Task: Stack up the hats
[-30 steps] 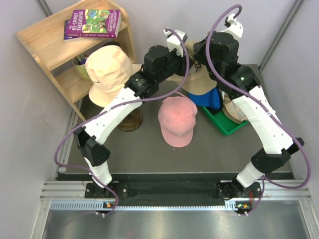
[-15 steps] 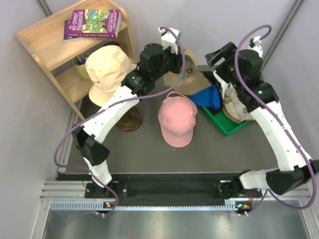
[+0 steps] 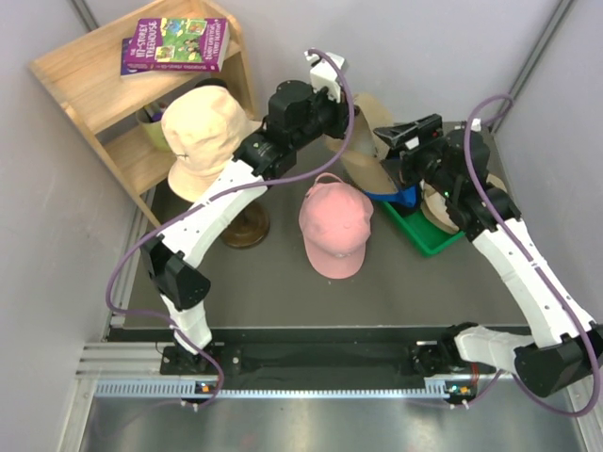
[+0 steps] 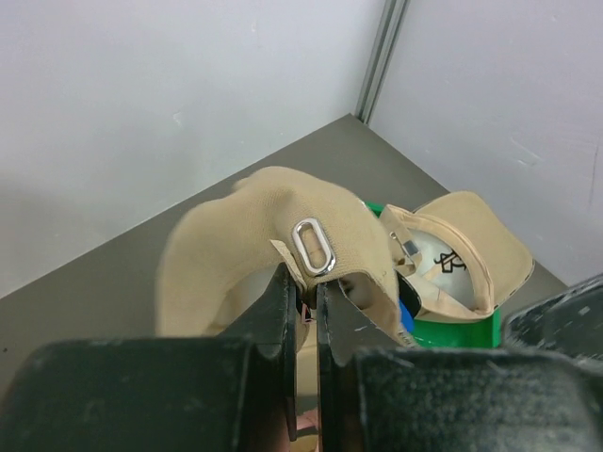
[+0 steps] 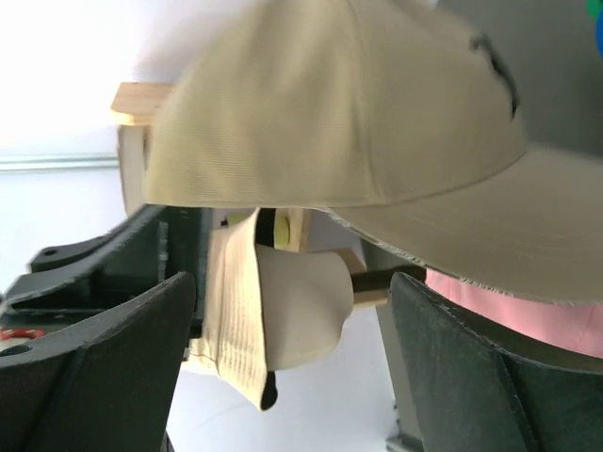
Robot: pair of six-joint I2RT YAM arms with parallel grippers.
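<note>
My left gripper (image 4: 306, 282) is shut on the back strap of a khaki-tan cap (image 4: 254, 235), just below its metal buckle, and holds it in the air at the back of the table (image 3: 356, 141). The right gripper (image 3: 391, 132) is open beside that cap's right side; from its wrist the khaki cap (image 5: 358, 122) fills the top, with nothing between the fingers (image 5: 104, 367). A pink cap (image 3: 334, 229) lies on the table below. A blue cap (image 3: 400, 191) and a tan cap with a logo (image 4: 452, 254) lie in the green bin (image 3: 429, 235).
A pale peach hat (image 3: 203, 137) sits on a wooden stand (image 3: 247, 229) at the left. Behind it is a wooden shelf (image 3: 94, 80) with a book (image 3: 174, 44) on top. Grey walls close in the back and both sides.
The right gripper opened, let go of the khaki cap and drew back to the right and lower. The left gripper closed on the cap's strap and now holds it alone.
</note>
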